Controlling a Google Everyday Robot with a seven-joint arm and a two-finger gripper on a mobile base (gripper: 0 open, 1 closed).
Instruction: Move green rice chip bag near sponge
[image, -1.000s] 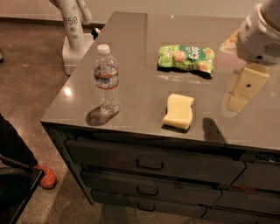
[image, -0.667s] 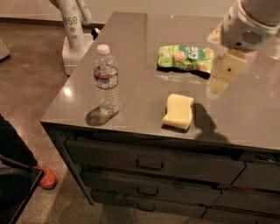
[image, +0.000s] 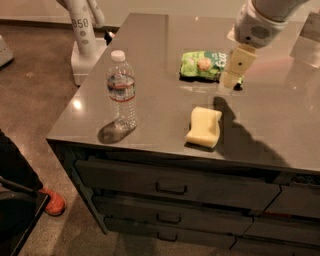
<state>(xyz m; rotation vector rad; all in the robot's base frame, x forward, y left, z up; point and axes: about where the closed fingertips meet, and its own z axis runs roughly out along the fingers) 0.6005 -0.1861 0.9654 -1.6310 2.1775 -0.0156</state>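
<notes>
Here, my gripper (image: 231, 79) hangs at the right end of the green rice chip bag (image: 202, 64), perhaps touching it; it is spread open. The bag lies on the countertop (image: 280, 115) beyond the sponge (image: 204, 127), apart.

At upper right the gripper (image: 231, 77) covered the right end of the green rice chip bag (image: 202, 64), its arm (image: 265, 20) cut off by the top edge.

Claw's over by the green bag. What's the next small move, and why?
Probably lower the claw onto the green rice chip bag. It hangs over the bag's right end as seen here, the bag lies flat on the table, not yet grasped, and the sponge sits apart, nearer the front edge.
</notes>
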